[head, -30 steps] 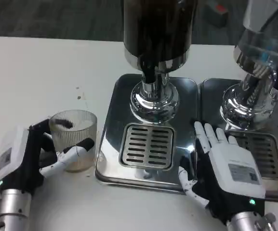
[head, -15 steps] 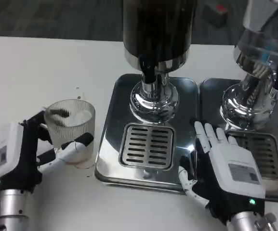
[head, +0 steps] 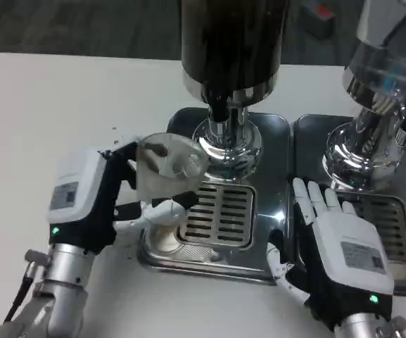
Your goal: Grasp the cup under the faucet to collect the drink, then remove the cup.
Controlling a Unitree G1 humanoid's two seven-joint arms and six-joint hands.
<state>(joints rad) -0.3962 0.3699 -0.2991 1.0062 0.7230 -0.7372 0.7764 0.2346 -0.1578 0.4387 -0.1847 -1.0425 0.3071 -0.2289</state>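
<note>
A clear ribbed cup (head: 166, 174) hangs above the left edge of the steel drip tray (head: 266, 134), tilted a little, held by my left hand (head: 100, 201) with fingers wrapped round its lower part. The cup is left of the dark dispenser's faucet (head: 219, 107) and just left of the slotted grate (head: 217, 215). My right hand (head: 336, 250) rests flat on the table's front right, fingers apart and pointing away, between the two drip trays, holding nothing.
A second dispenser with a chrome base (head: 368, 151) stands at the right on its own tray and grate (head: 382, 218). The white table (head: 41, 105) spreads open to the left. A few small brown specks (head: 115, 130) lie on the table.
My left hand has lifted the cup off the table and carried it right, over the left edge of the drip tray toward the faucet. The right hand has stayed put.
</note>
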